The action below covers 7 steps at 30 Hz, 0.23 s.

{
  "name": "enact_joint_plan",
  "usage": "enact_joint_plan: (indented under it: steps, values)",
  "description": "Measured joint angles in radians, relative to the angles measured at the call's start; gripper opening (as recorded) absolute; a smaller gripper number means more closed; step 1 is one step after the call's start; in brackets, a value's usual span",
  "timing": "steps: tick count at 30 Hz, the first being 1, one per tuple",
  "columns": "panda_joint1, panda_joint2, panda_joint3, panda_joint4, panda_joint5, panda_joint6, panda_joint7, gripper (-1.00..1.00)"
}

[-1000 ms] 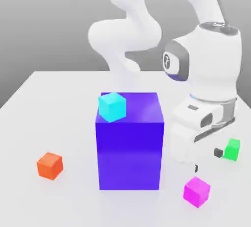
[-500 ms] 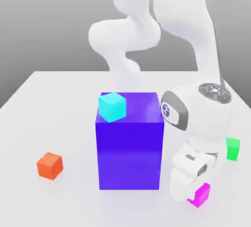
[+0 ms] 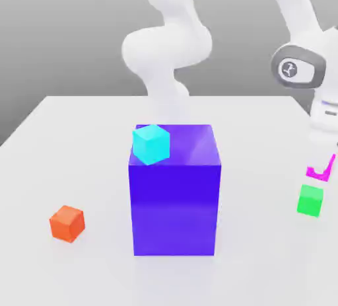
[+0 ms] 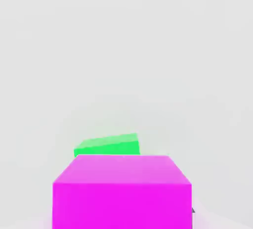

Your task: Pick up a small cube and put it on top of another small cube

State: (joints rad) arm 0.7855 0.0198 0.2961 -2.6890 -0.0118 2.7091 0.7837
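magenta cube (image 3: 319,174) — held up off the table (image 3: 99,179), at the exterior view's right. the claw (image 3: 322,165) was clamped on it, and white parts of the hand covered much of its middle in that view. green cube (image 3: 310,201) sat on the table just below the magenta one in the exterior view; a narrow pale gap showed between the two, so they were not stacked. in the hand view the magenta cube stood large and near, one face and a paler top face visible, and it overlapped part of the green cube behind it.

blue-violet block (image 3: 175,205) stood upright near the middle of the exterior view. cyan cube (image 3: 151,144) rested on top of it, by the near corner on the exterior view's left. orange-red cube (image 3: 67,223) lay on the table, well apart from the block, toward the exterior view's left. white arm (image 3: 165,50) rose behind the block — its hand end was over at the exterior view's right.
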Motion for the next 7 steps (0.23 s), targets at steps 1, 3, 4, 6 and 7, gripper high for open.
enact_joint_plan:
  steps: [1, 3, 4, 6, 7]
  values:
    - [-0.038, 0.03, -0.031, 0.001, -0.021, 0.028, 0.019, -1.0]
    - [-0.044, 0.097, -0.067, 0.003, -0.07, 0.09, 0.057, -1.0]
    - [-0.036, 0.132, -0.085, 0.005, -0.095, 0.123, 0.075, -1.0]
    - [-0.033, 0.15, -0.093, 0.006, -0.109, 0.139, 0.085, 1.0]
    - [-0.033, 0.15, -0.093, 0.006, -0.109, 0.139, 0.085, 1.0]
